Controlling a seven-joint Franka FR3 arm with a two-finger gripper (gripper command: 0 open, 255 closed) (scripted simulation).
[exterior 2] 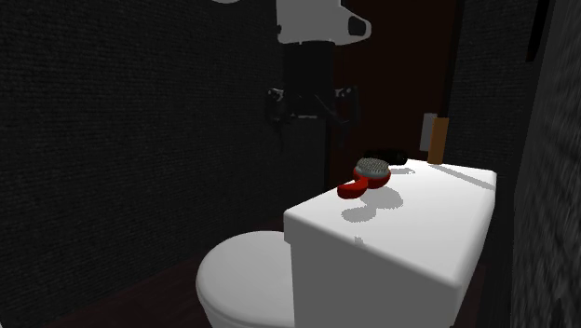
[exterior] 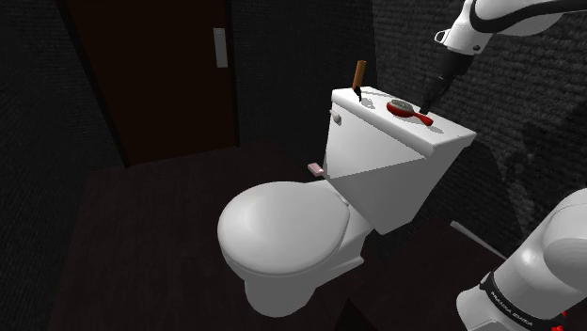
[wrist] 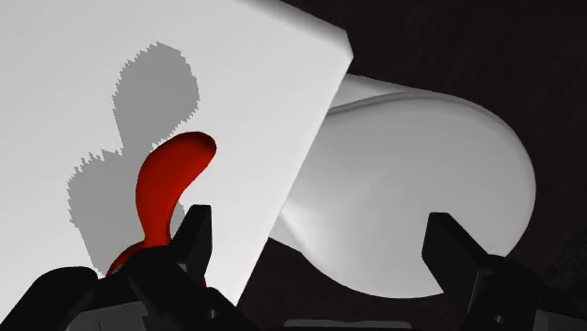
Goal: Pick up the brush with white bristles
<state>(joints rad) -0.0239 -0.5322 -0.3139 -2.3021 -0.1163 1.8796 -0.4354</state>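
1. Starting at the gripper point(exterior: 428, 98): hanging just above the toilet tank lid point(exterior: 414, 136), fingers point(wrist: 193, 237) spread wide apart and clasping nothing. Between them, just the lid's edge and the closed toilet seat point(wrist: 414, 188) lower down.
2. Aimed down and toward the shoulder view's left, off a white forearm point(exterior: 489, 21) coming in from that view's upper right.
3. Found the red brush point(exterior: 409, 112) lying flat on the lid, right under the gripper. Round head with pale grey-white bristles facing up in the second exterior view. Up close, red handle point(wrist: 165, 188) running beside one finger rather than between the two. Can't make out any contact.
4. Farther along the lid, toward the shoulder view's left: a second brush point(exterior: 357, 77), brown handle sticking up, dark head down on the lid.
5. Beyond that: a dark door point(exterior: 160, 75), dark walls, and a small pink thing point(exterior: 316, 168) on the floor by the tank.
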